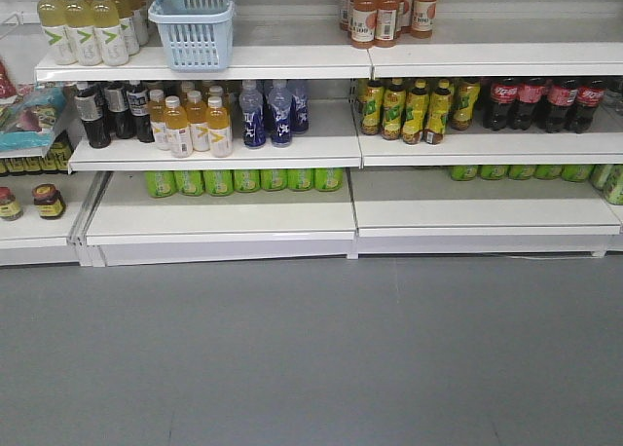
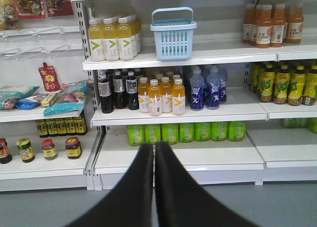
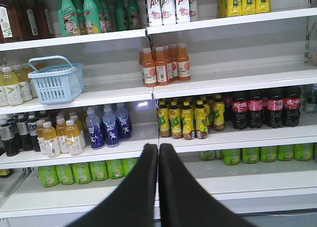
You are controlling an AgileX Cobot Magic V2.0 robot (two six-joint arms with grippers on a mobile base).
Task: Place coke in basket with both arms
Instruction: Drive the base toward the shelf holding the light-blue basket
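- Bottom centre of the left wrist view: left gripper (image 2: 154,146), black fingers (image 2: 131,187) pressed flat together, clenched on nothing, pointing at the shelves (image 2: 237,105) and well short of them.
- Bottom centre of the right wrist view: right gripper (image 3: 158,147), likewise clenched, nothing between its fingers.
- Just above the left gripper's tips in the frame: a row of green drinks (image 3: 81,172) at the back of the lowest shelf (image 3: 237,178).
- Right of the right wrist view, on the middle shelf (image 3: 247,136): coke (image 3: 262,107), a row of dark upright bottles with red labels, just beside the yellow tea bottles (image 3: 188,119) to their left; also at far right of the front view; touched by neither gripper.
- Left of the right wrist view, one shelf above the coke: basket (image 3: 55,81), pale blue, slatted, handle raised, just beside pale yellow bottles (image 3: 12,84); upper left of the front view, top centre of the left wrist view.
- Lower half of the front view: grey floor (image 1: 311,358).
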